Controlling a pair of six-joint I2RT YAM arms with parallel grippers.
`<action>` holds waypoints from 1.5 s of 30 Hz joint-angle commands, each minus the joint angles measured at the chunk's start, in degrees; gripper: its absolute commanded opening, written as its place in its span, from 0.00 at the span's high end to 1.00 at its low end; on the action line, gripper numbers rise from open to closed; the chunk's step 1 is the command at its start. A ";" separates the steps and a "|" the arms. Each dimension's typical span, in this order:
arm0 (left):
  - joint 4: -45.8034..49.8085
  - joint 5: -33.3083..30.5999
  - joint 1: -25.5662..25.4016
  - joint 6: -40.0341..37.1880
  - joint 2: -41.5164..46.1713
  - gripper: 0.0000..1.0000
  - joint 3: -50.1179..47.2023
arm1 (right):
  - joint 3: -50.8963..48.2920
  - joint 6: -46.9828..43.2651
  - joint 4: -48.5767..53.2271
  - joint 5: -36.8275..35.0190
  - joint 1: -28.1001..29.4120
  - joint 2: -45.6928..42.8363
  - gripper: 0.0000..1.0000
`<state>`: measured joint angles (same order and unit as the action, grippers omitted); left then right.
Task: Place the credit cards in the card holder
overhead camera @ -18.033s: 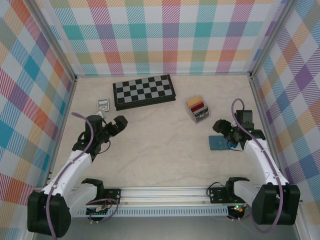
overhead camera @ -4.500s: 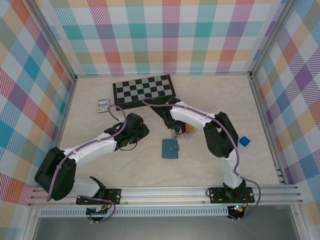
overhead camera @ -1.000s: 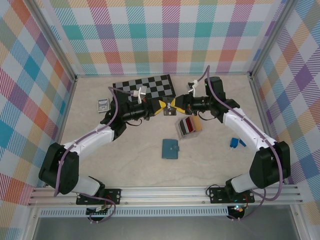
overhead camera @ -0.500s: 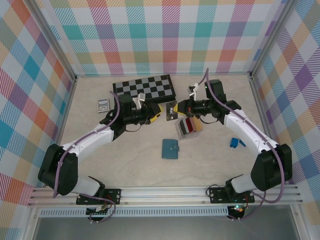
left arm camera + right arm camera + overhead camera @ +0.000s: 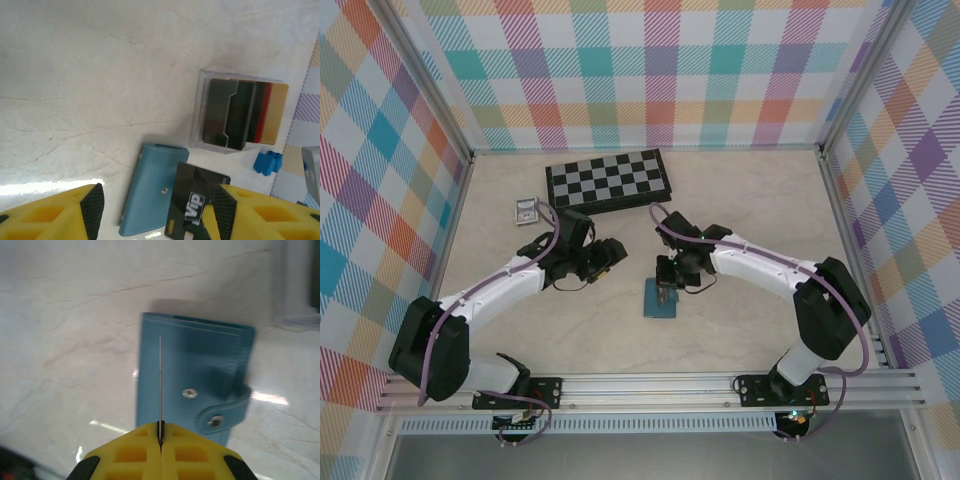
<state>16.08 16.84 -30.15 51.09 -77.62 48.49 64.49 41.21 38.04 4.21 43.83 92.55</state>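
You're barely started: no card is in the holder [image 5: 200,365] yet, and it lies closed in the middle of the table [image 5: 740,200], a little toward the near edge, its strap seemingly unsnapped (the wrist view is blurred there, so treat that as likely, not certain). Your right gripper [image 5: 161,429] is pressed together on one dark card [image 5: 197,204], held edge-on over the holder's left half; whether the card's tip touches the leather I can't tell. Your left gripper [image 5: 157,202] is spread with nothing between its fingers, and it hangs to the left of the holder, toward the chessboard [image 5: 608,183]. The other cards [image 5: 272,112], dark, red and tan, stand in the clear box [image 5: 200,110] just behind the holder. So what's left is nearly everything: open the holder, slot this card, then fetch the rest one by one. Compared with half a second ago, your grippers are no longer nose to nose by the chessboard's near right corner: the right arm has swung down to the holder with the card, and the left has drawn back toward the left edge. The holder hasn't moved.
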 commanded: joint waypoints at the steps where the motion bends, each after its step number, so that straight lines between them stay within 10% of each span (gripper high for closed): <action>1: 1.09 0.17 -1.12 -2.31 -0.59 0.38 -0.71 | -1.31 2.30 4.00 -6.41 -0.21 -0.76 0.97; 45: -3.33 2.10 -12.54 -4.24 -21.07 0.50 5.57 | -9.72 3.78 -7.53 -1.52 -1.47 -5.22 0.92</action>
<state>12.97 19.81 -41.52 47.22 -98.21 53.21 53.78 44.97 32.25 0.67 42.70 86.15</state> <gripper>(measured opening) 0.500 0.077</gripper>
